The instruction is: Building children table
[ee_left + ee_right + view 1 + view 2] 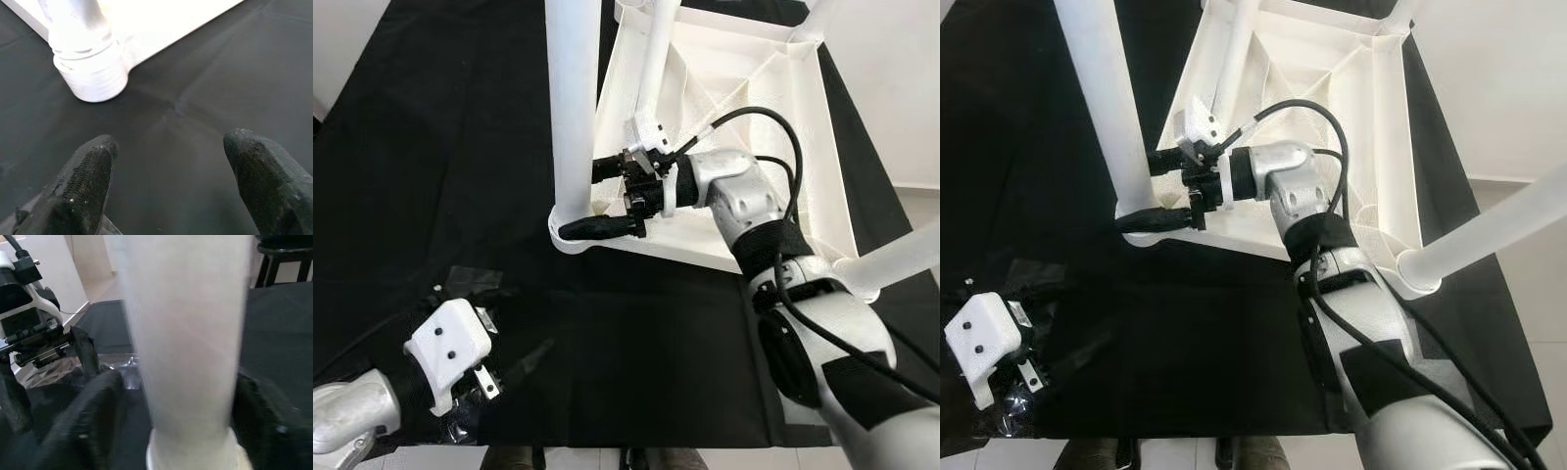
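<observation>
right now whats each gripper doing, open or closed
Left gripper: open, holding nothing, above the black cloth.
Right gripper: fingers on either side of the near table leg at its base; cannot tell if it is clamped.

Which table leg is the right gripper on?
The leg at the near-left corner of the upturned tabletop. The right gripper straddles its base, one finger on each side; two other legs stand at other corners, untouched, and one lies across the tabletop.

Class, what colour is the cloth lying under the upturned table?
Black. The cloth under the white table shows best in the left eye view.
</observation>
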Available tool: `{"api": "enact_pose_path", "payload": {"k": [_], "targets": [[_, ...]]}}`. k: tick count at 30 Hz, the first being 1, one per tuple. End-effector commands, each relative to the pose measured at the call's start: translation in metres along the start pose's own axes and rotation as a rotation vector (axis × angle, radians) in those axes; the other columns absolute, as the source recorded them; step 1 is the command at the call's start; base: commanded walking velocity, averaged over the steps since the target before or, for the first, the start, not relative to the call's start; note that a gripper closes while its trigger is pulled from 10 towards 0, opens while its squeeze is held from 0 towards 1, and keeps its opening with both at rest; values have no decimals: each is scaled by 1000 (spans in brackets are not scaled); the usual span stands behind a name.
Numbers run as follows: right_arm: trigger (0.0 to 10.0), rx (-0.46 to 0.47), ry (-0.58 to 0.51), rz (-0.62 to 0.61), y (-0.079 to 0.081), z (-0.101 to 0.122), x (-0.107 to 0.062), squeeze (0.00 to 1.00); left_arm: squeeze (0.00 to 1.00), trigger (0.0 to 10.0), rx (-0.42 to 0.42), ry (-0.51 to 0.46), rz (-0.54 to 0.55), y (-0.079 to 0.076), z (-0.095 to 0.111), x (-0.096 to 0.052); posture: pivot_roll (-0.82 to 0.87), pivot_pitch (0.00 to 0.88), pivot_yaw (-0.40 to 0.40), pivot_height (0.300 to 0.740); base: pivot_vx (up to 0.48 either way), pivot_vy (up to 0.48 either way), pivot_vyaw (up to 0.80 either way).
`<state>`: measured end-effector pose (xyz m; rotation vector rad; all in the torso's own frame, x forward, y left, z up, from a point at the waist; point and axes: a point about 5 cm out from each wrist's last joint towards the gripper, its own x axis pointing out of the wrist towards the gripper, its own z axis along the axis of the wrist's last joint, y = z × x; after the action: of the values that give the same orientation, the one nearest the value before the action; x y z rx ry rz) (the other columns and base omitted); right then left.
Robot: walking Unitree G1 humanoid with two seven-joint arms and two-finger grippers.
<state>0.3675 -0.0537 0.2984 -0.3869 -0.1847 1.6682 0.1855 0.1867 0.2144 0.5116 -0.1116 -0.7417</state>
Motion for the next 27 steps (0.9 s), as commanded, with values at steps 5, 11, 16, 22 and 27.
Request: {"api": "enact_pose_path", "payload": {"k": [5,11,16,22,27], "targets": [[0,-29,4,7,-1,0,13,0,0,10000,6,-29,-5,-1,7,2,240,404,-162,740,0,0,0],[0,-26,-24,-14,-1,-3,18,0,0,10000,10,-41,-3,-1,9,5,234,392,-164,740,0,0,0],[0,-20,-28,-21,2,-10,19,0,0,10000,9,-46,-5,-2,9,6,219,378,-171,740,0,0,0],[0,236,163,-788,51,-95,20,0,0,10000,7,-70,-6,-2,9,12,208,349,-179,740,0,0,0],[0,235,257,-1010,94,-109,9,0,0,10000,1,-81,-20,0,7,15,163,303,-148,740,0,0,0]]}}
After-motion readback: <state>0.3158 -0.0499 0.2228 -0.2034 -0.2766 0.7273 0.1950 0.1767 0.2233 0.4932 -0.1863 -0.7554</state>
